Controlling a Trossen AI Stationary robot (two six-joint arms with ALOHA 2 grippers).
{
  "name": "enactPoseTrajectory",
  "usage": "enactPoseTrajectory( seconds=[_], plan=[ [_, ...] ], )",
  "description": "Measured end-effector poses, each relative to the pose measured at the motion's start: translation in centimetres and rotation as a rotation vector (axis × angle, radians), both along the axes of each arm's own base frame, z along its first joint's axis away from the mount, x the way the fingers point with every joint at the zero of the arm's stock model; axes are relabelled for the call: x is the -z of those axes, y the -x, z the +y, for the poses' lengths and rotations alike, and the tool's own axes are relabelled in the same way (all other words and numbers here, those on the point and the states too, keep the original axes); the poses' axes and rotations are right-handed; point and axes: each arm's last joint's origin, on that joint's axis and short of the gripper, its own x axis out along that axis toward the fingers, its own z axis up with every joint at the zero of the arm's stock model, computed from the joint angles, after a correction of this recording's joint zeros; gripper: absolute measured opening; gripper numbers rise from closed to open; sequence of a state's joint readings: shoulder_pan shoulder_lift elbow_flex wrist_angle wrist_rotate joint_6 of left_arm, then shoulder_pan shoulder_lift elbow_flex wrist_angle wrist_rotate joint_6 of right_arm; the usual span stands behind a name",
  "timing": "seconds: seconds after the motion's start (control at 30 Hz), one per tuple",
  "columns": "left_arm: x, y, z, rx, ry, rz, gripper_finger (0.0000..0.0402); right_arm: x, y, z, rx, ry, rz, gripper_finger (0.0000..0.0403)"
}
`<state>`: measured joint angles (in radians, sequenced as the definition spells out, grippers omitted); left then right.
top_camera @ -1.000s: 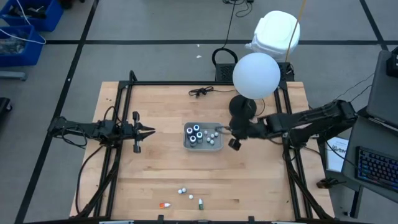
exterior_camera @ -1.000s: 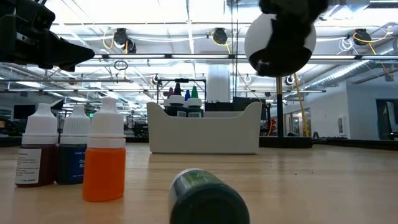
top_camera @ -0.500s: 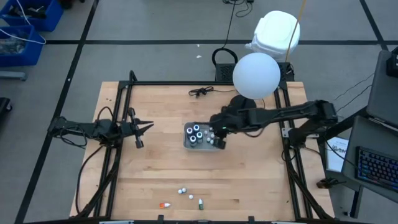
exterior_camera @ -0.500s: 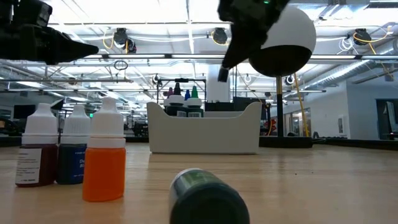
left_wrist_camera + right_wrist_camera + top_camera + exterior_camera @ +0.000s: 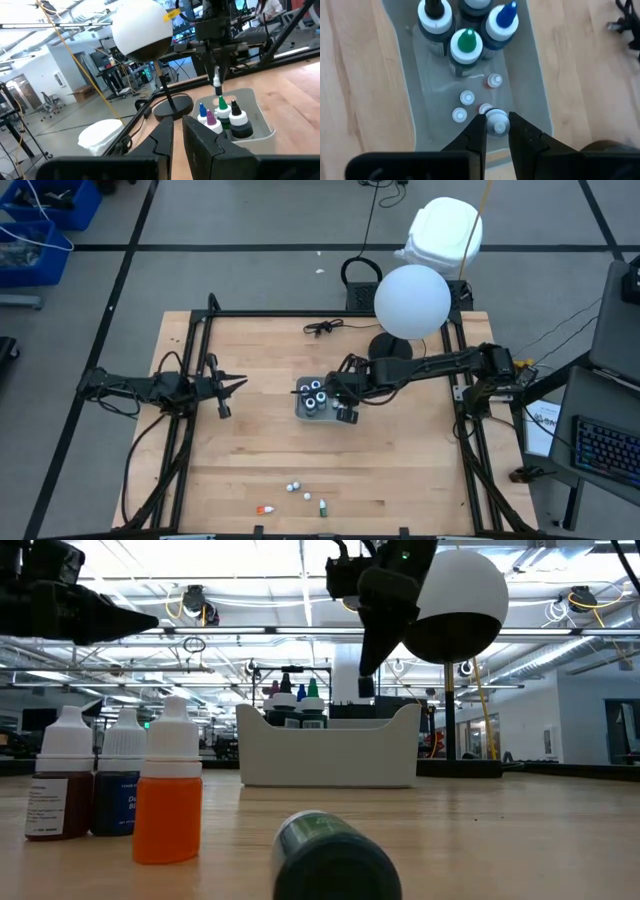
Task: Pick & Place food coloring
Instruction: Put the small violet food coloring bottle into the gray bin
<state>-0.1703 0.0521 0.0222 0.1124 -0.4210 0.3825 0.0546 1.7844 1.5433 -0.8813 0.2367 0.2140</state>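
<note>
Robot arms flank a wooden table point(image 5: 250, 450). Farthest left, the left tool point(image 5: 236, 387) hangs idle with its fingers nearly together and nothing between them, well apart from the work. Ahead of it, mid-table, sits the grey tray point(image 5: 300, 409) with four larger bottles point(image 5: 314, 394) grouped at one end. Directly above the tray's other end hangs the right tool point(image 5: 496, 127), pinched narrow on a tiny white-capped bottle point(image 5: 496, 121). Well away from both tools, near the table's front edge, loose small bottles point(image 5: 294, 486) wait, one orange point(image 5: 265, 509) and one green point(image 5: 322, 507).

The step looks like setting the held bottle down among the tiny bottles point(image 5: 465, 98) already in the tray. Doing it well probably means lowering straight into a bare patch, letting go only once low, so it does not topple its neighbours.

Only the right wrist view shows the grip and the tiny bottles just beneath. The low view instead shows that tool held clear above the tray, and the waiting bottles up close, the green one lying on its side. The overhead view alone gives the full layout.
</note>
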Motion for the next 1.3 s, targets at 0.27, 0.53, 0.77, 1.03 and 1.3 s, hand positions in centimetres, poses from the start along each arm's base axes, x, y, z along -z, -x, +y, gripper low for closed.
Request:
enactPoseTrajectory(
  seconds=[0.27,0.53,0.77,1.03,1.3],
  plan=[
    [0.3,0.0,0.0,0.000,-0.005,0.032,0.0049,0.8,-0.1,1.2,0.047,-0.028,0.004,0.0050],
    [0.3,0.0,0.0,0.001,0.003,0.030,0.0049,3.2,0.8,1.8,0.116,-0.056,0.020,0.0052],
    [0.3,0.0,0.0,0.006,0.072,0.013,0.0049,5.0,1.2,1.8,0.146,-0.070,0.020,0.0053],
    [0.3,0.0,0.0,0.011,0.136,-0.003,0.0049,6.0,1.2,1.8,0.145,-0.077,-0.015,0.0054],
    [0.3,0.0,0.0,0.015,0.178,-0.014,0.0049,7.6,1.5,1.7,0.145,-0.085,-0.049,0.0054]
  ],
)
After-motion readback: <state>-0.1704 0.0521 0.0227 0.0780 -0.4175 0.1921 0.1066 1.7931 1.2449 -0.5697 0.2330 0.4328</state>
